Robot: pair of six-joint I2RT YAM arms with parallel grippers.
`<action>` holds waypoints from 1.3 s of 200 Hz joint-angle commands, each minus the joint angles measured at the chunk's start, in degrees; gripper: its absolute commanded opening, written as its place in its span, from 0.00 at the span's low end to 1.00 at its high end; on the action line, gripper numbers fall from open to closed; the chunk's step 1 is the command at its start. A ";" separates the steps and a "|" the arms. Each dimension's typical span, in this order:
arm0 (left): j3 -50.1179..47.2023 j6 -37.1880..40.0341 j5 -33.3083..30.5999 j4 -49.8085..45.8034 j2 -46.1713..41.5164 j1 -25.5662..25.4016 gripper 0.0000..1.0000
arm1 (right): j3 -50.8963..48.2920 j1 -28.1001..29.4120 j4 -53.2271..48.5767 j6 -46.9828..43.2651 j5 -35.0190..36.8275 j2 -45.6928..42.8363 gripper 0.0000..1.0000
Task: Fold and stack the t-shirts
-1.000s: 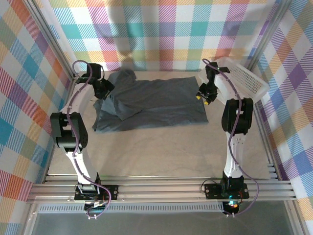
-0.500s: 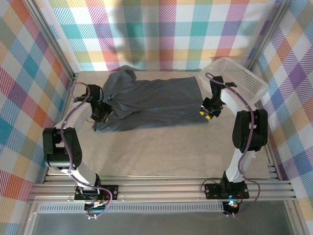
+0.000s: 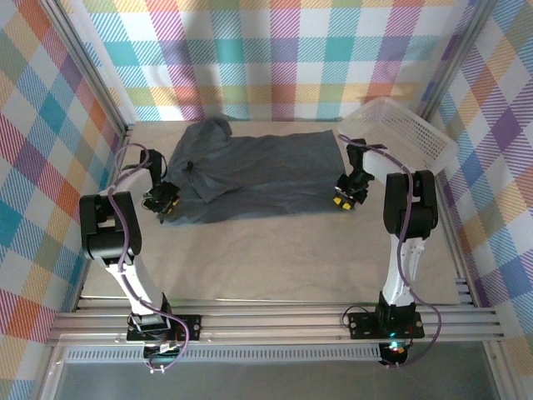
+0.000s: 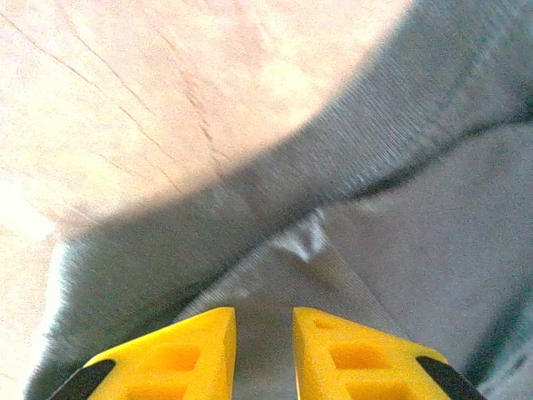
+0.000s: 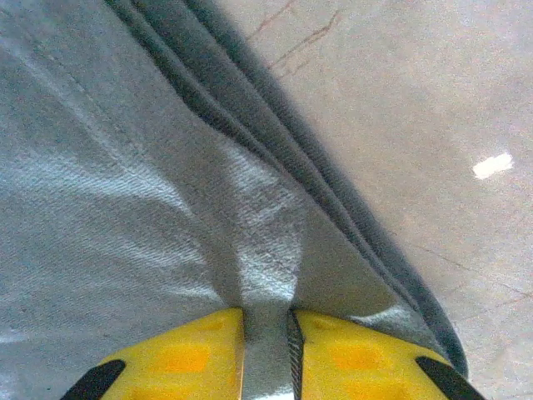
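T-shirt spread flat, white basket beside

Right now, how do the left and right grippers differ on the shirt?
Left gripper sits at the t-shirt's near-left corner; right gripper at its near-right corner. Left gripper's jaws show a slightly wider gap; right gripper's squeeze a raised pucker. Both close on its grey fabric.

1. Walls on three sides wear a bright plaid of teal, orange, purple and yellow.
2. The worktop is pale beige with thin dark veins.
3. Silver metal rails cross its near edge.
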 commanded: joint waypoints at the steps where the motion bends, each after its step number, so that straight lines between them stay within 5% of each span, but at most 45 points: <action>1: -0.88 4.19 -0.90 0.13 -0.34 1.91 0.25 | -0.17 0.34 -3.51 -1.31 2.50 0.46 0.24; 44: -2.65 5.33 -4.10 -0.30 -10.33 1.27 0.29 | -0.89 0.40 -2.70 -1.79 2.18 -2.09 0.24; 73: -5.45 0.27 -2.04 -2.02 -16.35 -3.63 0.29 | -0.21 0.55 -3.03 -2.66 3.31 -4.17 0.24; 136: -5.70 -7.09 3.86 3.99 -6.03 -5.18 0.27 | 3.38 2.30 -2.43 -3.90 1.76 -2.49 0.24; 163: -4.05 -5.69 0.10 2.17 -2.60 -5.13 0.26 | 5.00 3.21 -2.72 -3.35 1.74 0.54 0.24; 210: -10.66 -3.60 -2.60 0.41 -3.42 -3.39 0.23 | 3.89 3.26 -6.77 -4.28 2.97 3.24 0.24; 260: -19.44 -6.03 -2.88 -1.99 -11.40 -3.20 0.23 | -7.64 3.52 -7.95 -3.23 2.54 -4.26 0.24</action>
